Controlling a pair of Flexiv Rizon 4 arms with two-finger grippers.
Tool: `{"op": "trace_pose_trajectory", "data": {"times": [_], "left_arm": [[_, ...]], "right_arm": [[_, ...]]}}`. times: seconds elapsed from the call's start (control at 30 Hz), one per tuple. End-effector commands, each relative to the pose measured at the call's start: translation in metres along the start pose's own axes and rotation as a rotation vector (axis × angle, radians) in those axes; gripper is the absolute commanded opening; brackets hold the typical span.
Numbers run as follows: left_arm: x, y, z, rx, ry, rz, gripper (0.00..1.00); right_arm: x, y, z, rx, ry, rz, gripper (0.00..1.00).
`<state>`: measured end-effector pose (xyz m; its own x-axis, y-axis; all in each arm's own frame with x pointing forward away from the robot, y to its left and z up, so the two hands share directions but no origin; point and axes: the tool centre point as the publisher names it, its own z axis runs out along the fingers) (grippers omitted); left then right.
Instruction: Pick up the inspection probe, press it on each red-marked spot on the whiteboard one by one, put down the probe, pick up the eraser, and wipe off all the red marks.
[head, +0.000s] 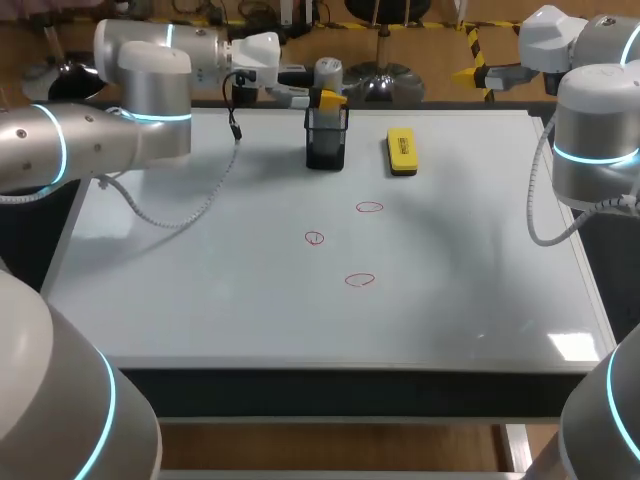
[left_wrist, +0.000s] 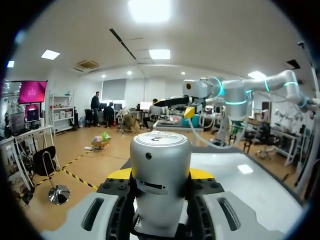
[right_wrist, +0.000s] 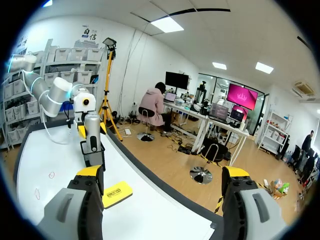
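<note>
You are at the very first step, by the look of it. The inspection probe (head: 328, 72), a grey cylinder, stands upright in a black mesh holder (head: 325, 148) at the far edge of the whiteboard (head: 200, 300). I see nothing else in the holder. Your left gripper (left_wrist: 160, 175) pinches the probe from both sides. Your right gripper (right_wrist: 162, 200) hangs off to the side, fingers spread wide, holding nothing. Three red marks (head: 369, 207) show mid-board, unwiped. The yellow eraser (head: 401, 151) lies flat just beside the holder. Lifting, pressing, setting down and wiping all remain.
</note>
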<state>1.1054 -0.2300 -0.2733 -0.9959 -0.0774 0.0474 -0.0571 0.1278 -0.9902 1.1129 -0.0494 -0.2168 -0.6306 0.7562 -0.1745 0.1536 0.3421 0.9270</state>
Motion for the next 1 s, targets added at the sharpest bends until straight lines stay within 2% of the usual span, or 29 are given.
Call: {"op": "trace_pose_trajectory", "data": {"times": [0.03,0.4,0.8,1.0], "left_arm": [[0.007,-0.013,-0.005,-0.005,-0.017,0.010,0.00],[0.008,-0.047,-0.012,0.001,-0.034,0.025,0.00],[0.006,-0.088,-0.020,0.015,-0.024,0.049,0.00],[0.003,-0.105,-0.029,0.048,-0.004,0.039,0.00]], "right_arm": [[0.000,0.000,0.000,0.000,0.001,0.000,1.00],[0.000,0.000,0.000,0.000,0.001,0.000,1.00],[0.000,0.000,0.000,0.000,0.001,0.000,1.00],[0.000,0.000,0.000,0.000,0.001,0.000,1.00]]}}
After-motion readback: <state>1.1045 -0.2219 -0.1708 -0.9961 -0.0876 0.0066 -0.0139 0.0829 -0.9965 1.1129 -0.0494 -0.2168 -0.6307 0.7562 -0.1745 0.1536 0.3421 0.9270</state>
